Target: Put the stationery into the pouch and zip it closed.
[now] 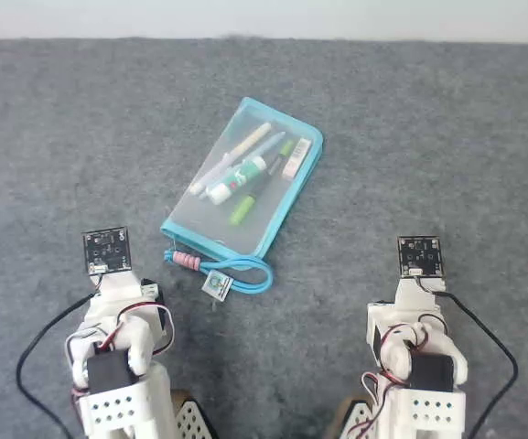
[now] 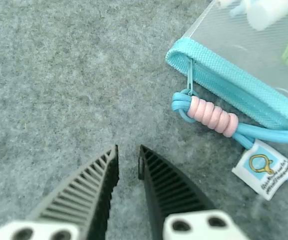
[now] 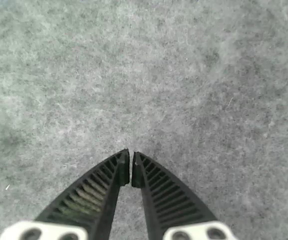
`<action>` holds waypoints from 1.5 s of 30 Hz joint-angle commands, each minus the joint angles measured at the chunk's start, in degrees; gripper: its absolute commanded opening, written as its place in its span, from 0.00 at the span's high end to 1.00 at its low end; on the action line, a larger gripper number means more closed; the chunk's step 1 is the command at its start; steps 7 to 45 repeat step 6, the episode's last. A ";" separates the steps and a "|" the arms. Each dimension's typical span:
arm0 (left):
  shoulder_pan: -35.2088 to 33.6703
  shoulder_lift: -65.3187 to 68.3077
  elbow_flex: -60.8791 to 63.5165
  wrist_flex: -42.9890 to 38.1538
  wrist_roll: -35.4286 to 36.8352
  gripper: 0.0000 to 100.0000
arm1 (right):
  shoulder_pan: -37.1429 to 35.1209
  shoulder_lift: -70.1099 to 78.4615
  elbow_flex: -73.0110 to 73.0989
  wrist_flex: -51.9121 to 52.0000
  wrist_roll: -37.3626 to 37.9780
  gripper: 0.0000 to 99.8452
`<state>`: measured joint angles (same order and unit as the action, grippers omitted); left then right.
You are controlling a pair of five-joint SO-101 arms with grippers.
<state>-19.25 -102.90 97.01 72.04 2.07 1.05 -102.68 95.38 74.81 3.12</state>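
Stationery [image 1: 245,174], a mix of pens, a white glue stick and a green marker, is lying inside the translucent pouch with turquoise trim [image 1: 210,242], which is sitting mid-table on the grey felt cover [image 1: 410,137], its length running from 7 to 1 o'clock. I am seeing its metal zip pull [image 2: 189,75] hanging at the corner end of the trim, with the pink beaded sleeve [image 2: 213,115] and white tag [image 2: 266,170] on the turquoise cord [image 1: 250,274]. The left gripper [image 2: 129,152] is hovering over bare felt near that corner, tips slightly apart and holding nothing. The right gripper [image 3: 131,155] is resting with tips together at 5 o'clock, well apart from the pouch.
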 commanded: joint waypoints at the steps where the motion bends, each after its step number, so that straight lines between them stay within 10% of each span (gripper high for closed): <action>1: 0.18 -1.23 -0.48 0.26 -0.35 0.94 | 0.57 -1.19 1.05 0.40 0.53 0.99; 45: 0.18 -1.23 -0.48 0.26 -0.35 0.94 | 0.57 -1.19 1.05 0.40 0.53 0.99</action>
